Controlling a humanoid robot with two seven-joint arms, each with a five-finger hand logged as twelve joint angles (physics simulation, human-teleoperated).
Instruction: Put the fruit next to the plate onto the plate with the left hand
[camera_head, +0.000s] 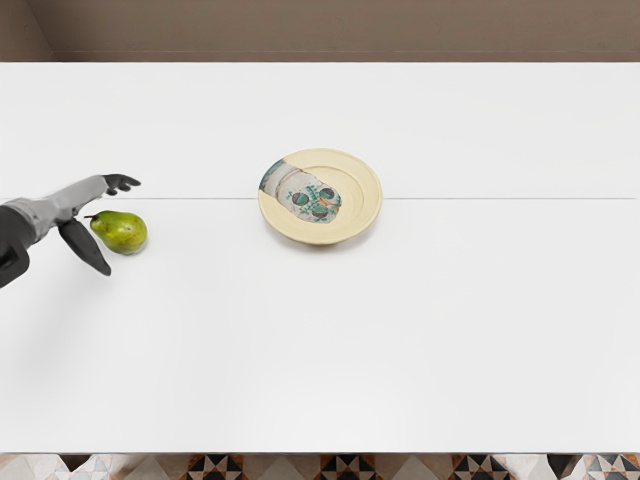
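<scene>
A green pear (120, 232) lies on the white table, well left of the plate. The cream-yellow plate (360, 175) with a painted teal pattern sits near the table's middle, nothing on it. My left hand (103, 222) reaches in from the left edge and brackets the pear: dark fingers (122, 182) spread above and behind it, the thumb (86, 248) pointing down in front of it. The hand is open and holds nothing. Whether a finger touches the pear I cannot tell.
The white table (400, 330) stretches wide around both objects, with a thin seam line running across at plate height. A patterned floor shows beyond the near edge.
</scene>
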